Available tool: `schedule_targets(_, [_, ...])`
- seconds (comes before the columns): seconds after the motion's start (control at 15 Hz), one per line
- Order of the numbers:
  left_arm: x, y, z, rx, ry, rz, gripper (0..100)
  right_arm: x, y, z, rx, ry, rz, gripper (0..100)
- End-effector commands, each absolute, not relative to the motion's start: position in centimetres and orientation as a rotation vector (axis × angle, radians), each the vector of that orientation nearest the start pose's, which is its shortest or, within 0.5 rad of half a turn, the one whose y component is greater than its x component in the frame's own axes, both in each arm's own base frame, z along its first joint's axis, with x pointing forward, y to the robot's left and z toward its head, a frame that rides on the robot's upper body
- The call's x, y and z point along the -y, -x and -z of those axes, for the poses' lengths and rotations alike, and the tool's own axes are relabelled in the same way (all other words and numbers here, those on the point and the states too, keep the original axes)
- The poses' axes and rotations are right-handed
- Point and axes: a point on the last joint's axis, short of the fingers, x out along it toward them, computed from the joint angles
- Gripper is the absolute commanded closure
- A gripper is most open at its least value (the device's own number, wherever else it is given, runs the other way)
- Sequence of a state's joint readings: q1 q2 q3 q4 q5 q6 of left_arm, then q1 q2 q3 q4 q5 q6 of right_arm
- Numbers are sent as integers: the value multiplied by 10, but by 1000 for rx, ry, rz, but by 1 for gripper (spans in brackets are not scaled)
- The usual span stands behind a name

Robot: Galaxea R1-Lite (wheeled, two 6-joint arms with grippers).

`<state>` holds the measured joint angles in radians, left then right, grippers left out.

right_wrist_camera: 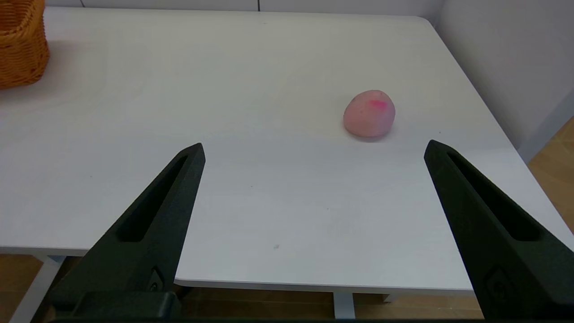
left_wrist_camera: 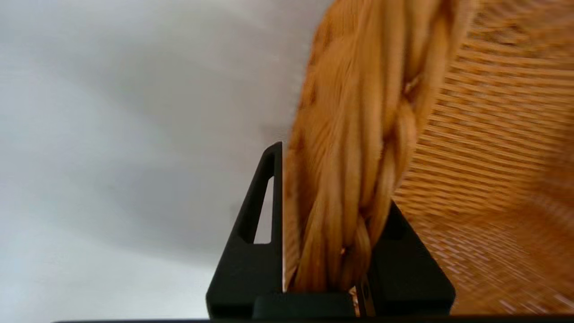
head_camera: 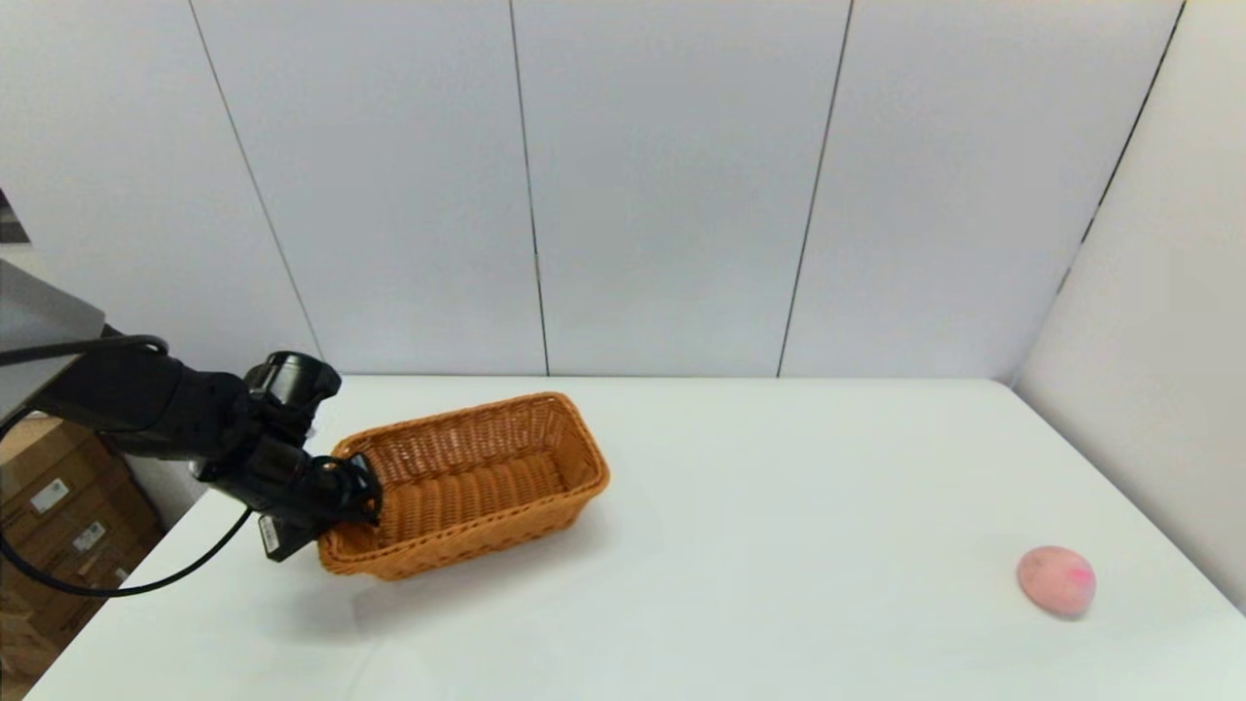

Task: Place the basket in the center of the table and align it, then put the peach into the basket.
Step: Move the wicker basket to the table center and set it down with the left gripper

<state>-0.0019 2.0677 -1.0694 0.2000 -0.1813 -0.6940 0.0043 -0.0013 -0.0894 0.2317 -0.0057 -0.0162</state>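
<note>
Now I drag the basket (head_camera: 467,482) centreward, left gripper (left_wrist_camera: 329,224) pinching its braided rim.
I keep it low, though it sits askew; right gripper (right_wrist_camera: 314,152) waits with fingers wide, near the peach (right_wrist_camera: 369,113).

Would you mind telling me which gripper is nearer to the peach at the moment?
The right. The right gripper hangs open near the table's front edge, short of the peach. The left gripper is shut on the basket rim, far across the table.

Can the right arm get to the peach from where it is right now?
Probably yes. The right gripper is open, back at the table's near edge, with only bare tabletop between it and the peach. The left gripper grips the basket rim, well away.
</note>
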Motion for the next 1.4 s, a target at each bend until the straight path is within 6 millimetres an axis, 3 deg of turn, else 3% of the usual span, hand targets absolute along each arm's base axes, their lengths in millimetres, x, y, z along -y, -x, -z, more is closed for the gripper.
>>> schedule_targets(0.07, [8,-337,-77,-1205,785,-154,100,0,31,-76,-143,18,0,0])
schedule_targets(0.4, [26,-328,-103,-1227,856,70,100,0,31,-76,-143,18,-1,0])
schedule_targets(0.53, [43,-326,-111,-1228,831,129,100,0,31,-76,-143,18,-1,0])
schedule_targets(0.67, [80,-327,-121,-1247,821,195,100,0,31,-76,-143,18,-1,0])
schedule_targets(0.93, [137,-323,-113,-1310,711,308,100,0,31,-76,-141,17,-1,0])
schedule_targets(1.07, [159,-328,-96,-1330,647,273,100,0,31,-76,-143,18,-1,0])
schedule_targets(1.4, [168,-336,-63,-1363,577,173,100,0,31,-76,-143,22,-2,0])
